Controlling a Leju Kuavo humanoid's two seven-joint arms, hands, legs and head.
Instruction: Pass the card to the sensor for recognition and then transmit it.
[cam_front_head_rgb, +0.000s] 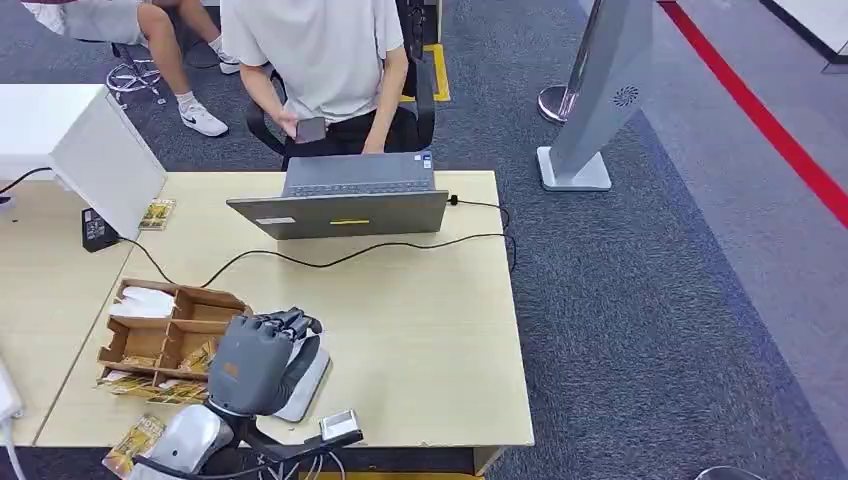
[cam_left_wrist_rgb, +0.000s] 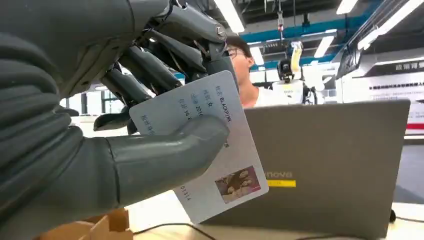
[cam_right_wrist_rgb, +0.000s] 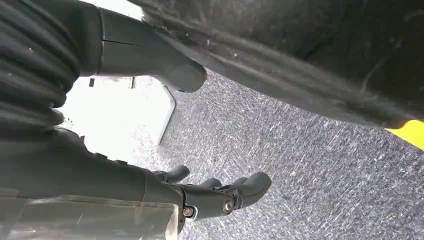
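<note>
Left hand (cam_front_head_rgb: 262, 360) shown near the table's (cam_front_head_rgb: 420, 330) near-left edge, card (cam_left_wrist_rgb: 210, 145) pinched between thumb and fingers; right hand (cam_right_wrist_rgb: 220, 192) hangs empty, fingers apart; card should be kept flat and firmly pinched while presented to the sensor.

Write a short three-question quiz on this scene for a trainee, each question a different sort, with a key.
1. True or false: the left hand holds a card between thumb and fingers.
2. Multiple choice: the laptop on the table has its back toward: A) the robot; B) the seated person; C) the floor.
3. Fill in: the black cable runs across the table on the robot's side of the ____.

Key: 1 true; 2 A; 3 laptop.
</note>
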